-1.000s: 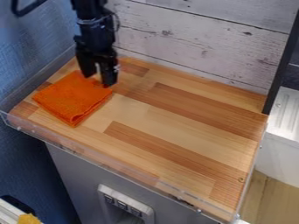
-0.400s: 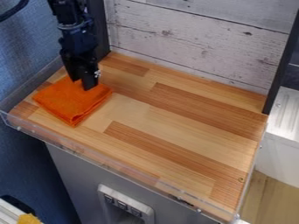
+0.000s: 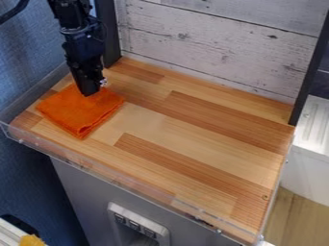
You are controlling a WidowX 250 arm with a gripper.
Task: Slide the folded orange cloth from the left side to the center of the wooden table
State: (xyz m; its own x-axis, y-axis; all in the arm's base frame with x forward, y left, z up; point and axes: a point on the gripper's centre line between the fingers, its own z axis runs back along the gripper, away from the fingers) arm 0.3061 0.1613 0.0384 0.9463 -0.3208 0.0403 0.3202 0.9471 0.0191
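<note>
The black gripper [image 3: 89,91] hangs at the upper left of the camera view, its tips at the back part of an orange cloth [image 3: 80,114]. Its fingers are close together; whether some fabric is pinched between them cannot be told. Folded into a rough square, the cloth lies flat on the left side of the wooden tabletop [image 3: 193,129], and the gripper hides a bit of its rear edge.
A low clear rim [image 3: 116,178] runs along the tabletop's front. White wood-plank wall [image 3: 212,43] stands behind, with a dark post [image 3: 108,31] by the arm and another dark upright [image 3: 308,72] at the right. Blue wall is on the left.
From over the cloth's back right edge, the gripper has moved left onto the cloth, and its fingers have come together. The cloth has stayed in place.
</note>
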